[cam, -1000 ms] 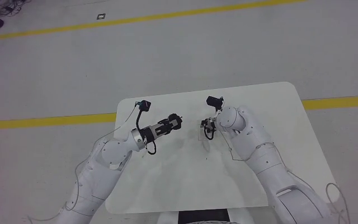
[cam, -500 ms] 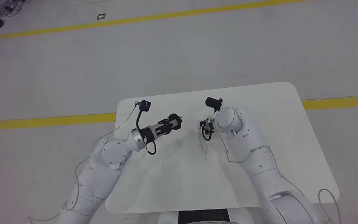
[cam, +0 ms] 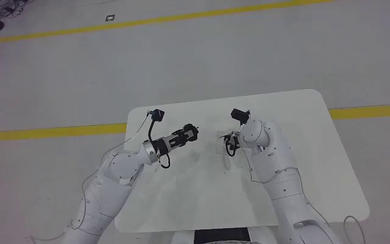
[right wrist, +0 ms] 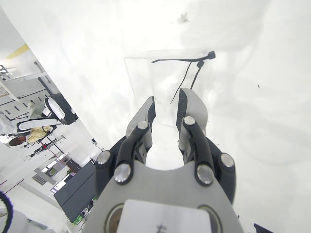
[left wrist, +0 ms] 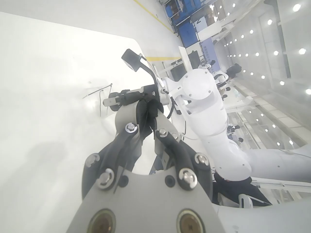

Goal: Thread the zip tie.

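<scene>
My right arm has shifted a little outward and back toward me since a moment ago, while my left arm has kept its place.

My right pincer [right wrist: 167,95] hangs over the table [right wrist: 73,37], closed on something clear that keeps its jaws apart. Just past the tips is a black zip tie [right wrist: 179,60], held up above the table, with its square head at one end and its tail loose. A second tie [right wrist: 196,76] crosses it near the head. Both rest within the faint outline of this clear [right wrist: 136,83] thing; I cannot tell whether that is a sheet or a tray. Well apart across the table, my left pincer [left wrist: 147,112] points toward the right one with its jaws drawn together. I cannot make out whether anything thin is pinched there.

I judge that nothing is threaded yet: my right pincer has hold of the clear thing that carries the ties. Next I need to keep the right pincer closed on the clear thing a little longer, and then open it. The strap is thin but stands clear of the table, so my tips need not go down to it.
</scene>
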You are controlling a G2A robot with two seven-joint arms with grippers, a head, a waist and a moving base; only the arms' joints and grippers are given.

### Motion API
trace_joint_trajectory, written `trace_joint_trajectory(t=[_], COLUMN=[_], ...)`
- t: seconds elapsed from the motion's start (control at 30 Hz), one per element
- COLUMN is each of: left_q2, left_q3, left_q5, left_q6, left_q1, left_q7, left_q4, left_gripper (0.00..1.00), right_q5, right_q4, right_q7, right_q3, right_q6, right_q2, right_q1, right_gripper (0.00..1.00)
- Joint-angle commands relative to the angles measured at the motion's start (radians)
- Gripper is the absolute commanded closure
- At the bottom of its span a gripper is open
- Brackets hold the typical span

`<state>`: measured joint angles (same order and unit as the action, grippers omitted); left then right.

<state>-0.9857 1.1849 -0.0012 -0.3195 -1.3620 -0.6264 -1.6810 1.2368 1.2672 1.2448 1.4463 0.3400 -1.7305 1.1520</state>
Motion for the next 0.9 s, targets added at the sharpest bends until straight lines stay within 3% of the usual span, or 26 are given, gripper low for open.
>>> trace_joint_trajectory(t=[0.0, 0.33, 0.47, 0.87], left_q2=[0.0, 0.0, 0.0, 0.0], left_q3=[0.0, 0.0, 0.0, 0.0], left_q5=[0.0, 0.0, 0.0, 0.0], left_q6=[0.0, 0.0, 0.0, 0.0], left_q1=[0.0, 0.0, 0.0, 0.0], left_q7=[0.0, 0.0, 0.0, 0.0], left_q4=[0.0, 0.0, 0.0, 0.0], left_gripper=[1.0, 1.0, 1.0, 1.0], right_q5=[0.025, 0.1, 0.112, 0.138], right_q4=[-0.003, 0.0, 0.035, 0.162], right_q7=[0.007, -0.011, -0.022, -0.003], right_q3=[0.013, 0.044, 0.061, 0.101], right_q6=[0.0, 0.0, 0.0, 0.0], right_q2=[-0.012, -0.071, -0.085, -0.07], right_q1=[0.0, -0.002, 0.01, 0.061], right_gripper=[0.79, 0.81, 0.81, 0.8])
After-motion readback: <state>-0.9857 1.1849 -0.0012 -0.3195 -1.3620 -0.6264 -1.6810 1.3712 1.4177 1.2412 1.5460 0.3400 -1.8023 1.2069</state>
